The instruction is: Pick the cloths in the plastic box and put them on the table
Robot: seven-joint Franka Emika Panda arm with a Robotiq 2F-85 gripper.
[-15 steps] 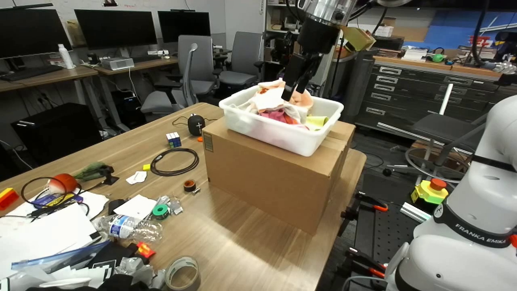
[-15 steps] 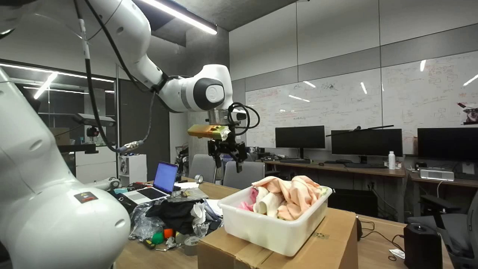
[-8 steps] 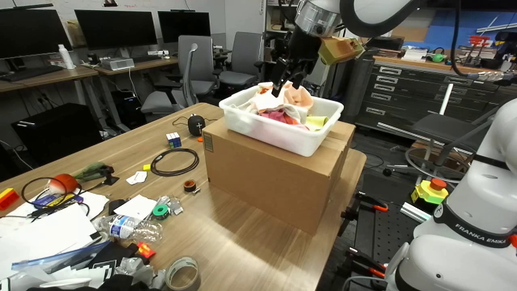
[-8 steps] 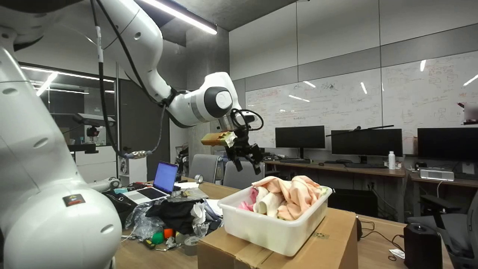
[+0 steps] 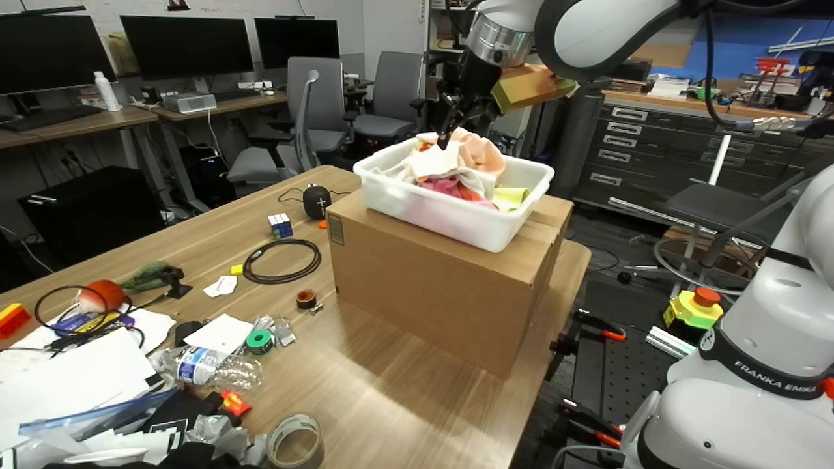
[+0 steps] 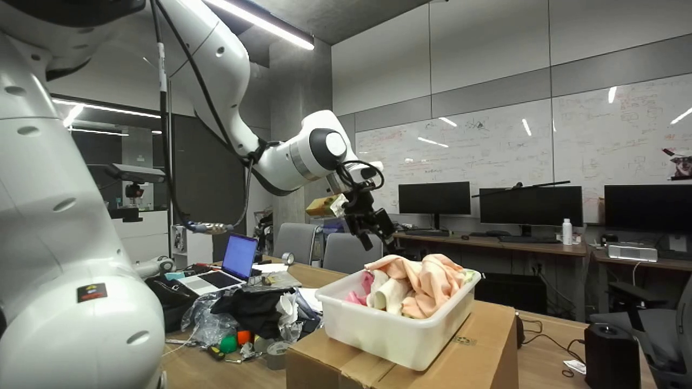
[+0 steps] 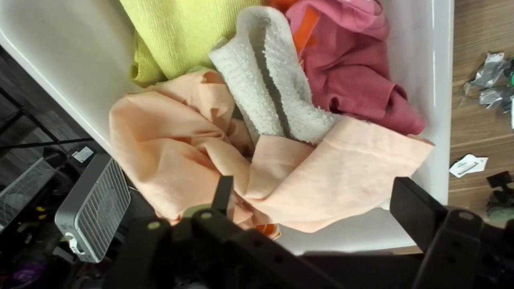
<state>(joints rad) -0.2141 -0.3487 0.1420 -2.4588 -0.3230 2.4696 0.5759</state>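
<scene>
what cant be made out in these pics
Under the peach cloth: wrist view, the cloth hides it.
Rest of the yellow cloth: wrist view, cut off by the top edge.
Inside of the cardboard box: both exterior views, its walls hide it.
Writing on the whiteboard: an exterior view, too small.

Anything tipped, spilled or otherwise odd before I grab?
The bottle lies on its side by the papers rather than standing; no spill shows. The peach cloth bunches above the rim of the tub, not lying flat.
</scene>
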